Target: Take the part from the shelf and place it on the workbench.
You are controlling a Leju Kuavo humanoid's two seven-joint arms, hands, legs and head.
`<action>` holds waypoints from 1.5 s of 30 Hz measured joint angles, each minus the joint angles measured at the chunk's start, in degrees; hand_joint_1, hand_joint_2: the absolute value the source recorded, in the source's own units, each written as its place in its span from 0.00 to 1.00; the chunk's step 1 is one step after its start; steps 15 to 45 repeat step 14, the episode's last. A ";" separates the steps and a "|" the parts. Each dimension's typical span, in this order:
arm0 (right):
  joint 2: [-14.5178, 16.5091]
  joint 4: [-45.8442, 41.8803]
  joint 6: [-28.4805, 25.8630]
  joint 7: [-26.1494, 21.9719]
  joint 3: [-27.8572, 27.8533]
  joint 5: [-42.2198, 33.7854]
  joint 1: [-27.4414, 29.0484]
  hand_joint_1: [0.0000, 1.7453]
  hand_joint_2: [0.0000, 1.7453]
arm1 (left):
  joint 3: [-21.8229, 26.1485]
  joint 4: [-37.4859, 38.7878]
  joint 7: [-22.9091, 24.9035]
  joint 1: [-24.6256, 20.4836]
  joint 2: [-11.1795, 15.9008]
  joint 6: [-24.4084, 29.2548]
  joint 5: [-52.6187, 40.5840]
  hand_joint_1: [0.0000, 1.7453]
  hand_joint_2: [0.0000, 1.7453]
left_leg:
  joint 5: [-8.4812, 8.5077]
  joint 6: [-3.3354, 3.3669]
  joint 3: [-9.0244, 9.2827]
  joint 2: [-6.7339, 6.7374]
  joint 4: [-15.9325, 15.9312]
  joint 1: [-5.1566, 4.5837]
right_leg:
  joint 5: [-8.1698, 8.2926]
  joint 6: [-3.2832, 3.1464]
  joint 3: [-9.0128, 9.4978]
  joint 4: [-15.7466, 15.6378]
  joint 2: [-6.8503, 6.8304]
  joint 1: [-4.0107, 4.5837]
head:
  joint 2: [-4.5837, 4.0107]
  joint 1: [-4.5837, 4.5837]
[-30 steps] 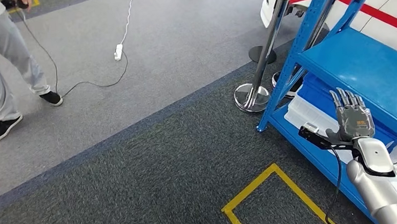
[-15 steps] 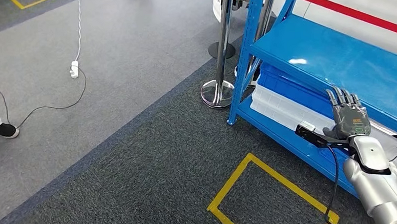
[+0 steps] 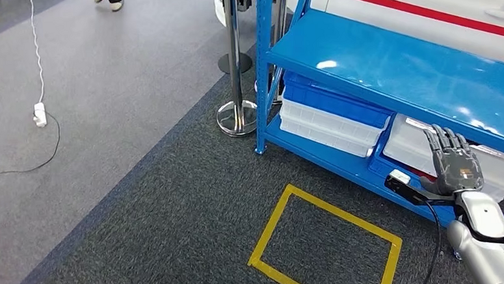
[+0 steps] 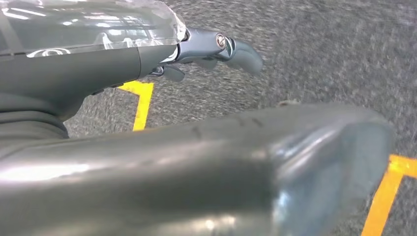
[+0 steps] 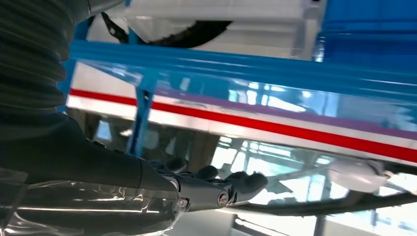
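1. A blue metal shelf (image 3: 388,63) stands on dark carpet. Its upper deck is glossy and bare.
2. On the shelf's lower deck sit two stacked trays (image 3: 329,115), a blue one on top of a clear one. A clear lidded bin (image 3: 414,145) stands just beside them.
3. The part cannot be made out. Whether it lies inside one of these containers cannot be told.
4. The robot's right hand (image 3: 457,164) is raised in front of the shelf's lower deck, near the clear bin. Its dark fingers are straight and spread, and it holds nothing.
5. In the left wrist view, the left hand (image 4: 216,44) hangs over carpet; whether its fingers are apart or closed cannot be told.
6. A yellow tape square (image 3: 274,217) marks the carpet in front of the shelf.
7. A chrome barrier post (image 3: 234,58) stands just beside the shelf's corner upright.
8. A white power strip (image 3: 39,114) with its cable lies on grey floor, well apart from the shelf.
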 joint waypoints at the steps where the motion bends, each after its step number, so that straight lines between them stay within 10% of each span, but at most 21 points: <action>1: -0.10 -0.13 0.00 0.00 -0.06 -0.01 0.20 0.00 1.00 | 0.00 -0.01 0.01 -0.11 -0.01 -0.01 -0.02 0.00 0.00 | -0.16 -0.34 0.24 0.64 -0.03 -0.02 | 0.08 -0.39 -0.09 0.00 0.75 0.10 | 0.00 -0.01; 4: -0.62 -0.51 0.07 0.03 -0.28 -0.02 0.48 0.00 1.00 | -0.02 -0.01 0.05 -0.45 -0.01 -0.04 -0.09 0.00 0.00 | -1.93 -1.24 -0.14 -0.95 1.95 0.31 | 0.27 -1.53 0.07 -0.28 2.77 -0.30 | 0.00 -0.02; 8: -0.56 -0.49 1.02 -0.37 -0.34 -0.02 -0.44 0.00 1.00 | -0.01 0.00 0.31 -0.42 -0.01 -0.05 -0.07 0.00 0.00 | -8.13 -1.60 -6.91 -5.95 16.08 0.69 | 0.29 -2.48 0.10 -0.31 5.28 -0.14 | 0.00 -0.01; 10: -0.32 -0.09 1.32 -0.69 -0.17 0.01 -1.19 0.00 1.00 | 0.00 0.01 0.36 -0.38 -0.01 -0.06 -0.05 0.00 0.00 | -6.40 -1.39 -7.59 -6.31 16.24 0.68 | 0.27 -2.51 0.10 -0.14 7.00 0.06 | 0.00 -0.01; 14: 0.19 0.68 0.80 -0.62 0.04 0.53 -2.56 0.00 1.00 | 0.00 0.01 0.33 -0.48 0.08 -0.15 -0.09 0.00 0.00 | 0.63 -0.18 -2.35 -9.87 2.78 0.72 | 0.23 -2.24 -0.03 0.29 9.63 0.22 | 0.00 -0.01; 45: 0.19 0.68 0.80 -0.62 0.04 0.53 -2.56 0.00 1.00 | 0.00 0.01 0.33 -0.48 0.08 -0.15 -0.09 0.00 0.00 | 0.63 -0.18 -2.35 -9.87 2.78 0.72 | 0.23 -2.24 -0.03 0.29 9.63 0.22 | 0.00 -0.01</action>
